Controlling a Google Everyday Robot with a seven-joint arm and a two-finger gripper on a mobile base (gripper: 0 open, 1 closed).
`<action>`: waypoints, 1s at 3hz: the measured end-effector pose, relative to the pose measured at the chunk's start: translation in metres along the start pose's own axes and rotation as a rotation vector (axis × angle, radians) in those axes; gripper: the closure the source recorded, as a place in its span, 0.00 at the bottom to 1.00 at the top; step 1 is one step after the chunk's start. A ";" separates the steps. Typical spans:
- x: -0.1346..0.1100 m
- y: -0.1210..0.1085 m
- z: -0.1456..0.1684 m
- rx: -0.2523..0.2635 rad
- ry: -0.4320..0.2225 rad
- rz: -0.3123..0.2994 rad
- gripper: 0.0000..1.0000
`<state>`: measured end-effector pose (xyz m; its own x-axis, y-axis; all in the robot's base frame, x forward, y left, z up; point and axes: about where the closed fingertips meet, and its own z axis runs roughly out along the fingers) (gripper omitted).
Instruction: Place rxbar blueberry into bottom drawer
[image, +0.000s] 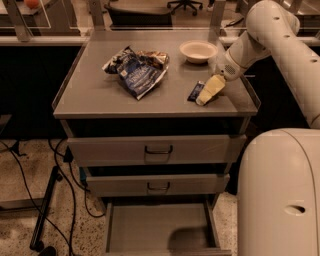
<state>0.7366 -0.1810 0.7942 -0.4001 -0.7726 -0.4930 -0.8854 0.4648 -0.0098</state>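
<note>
The rxbar blueberry (194, 91) is a small dark navy bar lying flat on the cabinet top near the right front corner. My gripper (206, 96) reaches down from the right, its pale fingers right beside the bar's right edge, touching or almost touching it. The bottom drawer (160, 231) is pulled out at the foot of the cabinet, showing its bare grey floor.
A wrinkly blue-and-silver chip bag (136, 71) lies mid-top and a white bowl (198, 50) stands at the back right. The two upper drawers (157, 149) are shut. My base (280, 195) fills the lower right. Cables (45, 200) lie on the floor at left.
</note>
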 end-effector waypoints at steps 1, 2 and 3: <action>0.000 0.000 0.000 0.000 0.000 0.000 0.89; -0.015 0.000 -0.025 -0.001 0.000 0.000 1.00; -0.015 0.000 -0.025 -0.001 -0.003 -0.005 1.00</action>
<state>0.7369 -0.1801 0.8232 -0.3949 -0.7738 -0.4953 -0.8875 0.4606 -0.0119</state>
